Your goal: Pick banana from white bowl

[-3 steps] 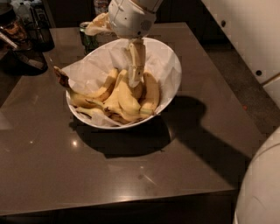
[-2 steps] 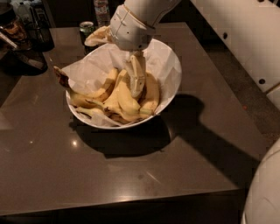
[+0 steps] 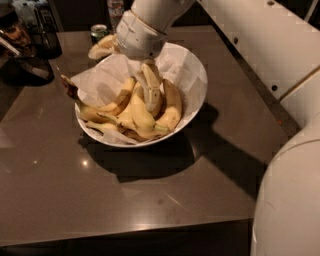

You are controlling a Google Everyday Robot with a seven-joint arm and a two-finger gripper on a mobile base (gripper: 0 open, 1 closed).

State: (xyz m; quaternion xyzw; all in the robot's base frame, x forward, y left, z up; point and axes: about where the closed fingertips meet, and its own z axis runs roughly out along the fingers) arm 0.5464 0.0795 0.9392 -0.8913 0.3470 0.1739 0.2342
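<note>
The white bowl (image 3: pixel 198 90), lined with crumpled white paper (image 3: pixel 97 80), sits mid-table and holds several yellow bananas (image 3: pixel 170 107). Some banana stems stick out over its left rim. My gripper (image 3: pixel 151 97) reaches down at a slant from the white wrist (image 3: pixel 137 35) into the middle of the bowl. Its tip is in among the bananas, against one lying near the centre. That tip blends with the fruit around it.
A green can (image 3: pixel 100 31) stands behind the bowl. A bottle (image 3: pixel 115 7) is farther back, and dark appliances (image 3: pixel 27 47) crowd the far left. My white arm and base (image 3: pixel 290 190) fill the right side. The table's front edge (image 3: pixel 130 230) is near.
The wrist has dropped lower over the bowl. The gripper has sunk a little deeper among the bananas. The bowl and fruit have stayed where they were.
</note>
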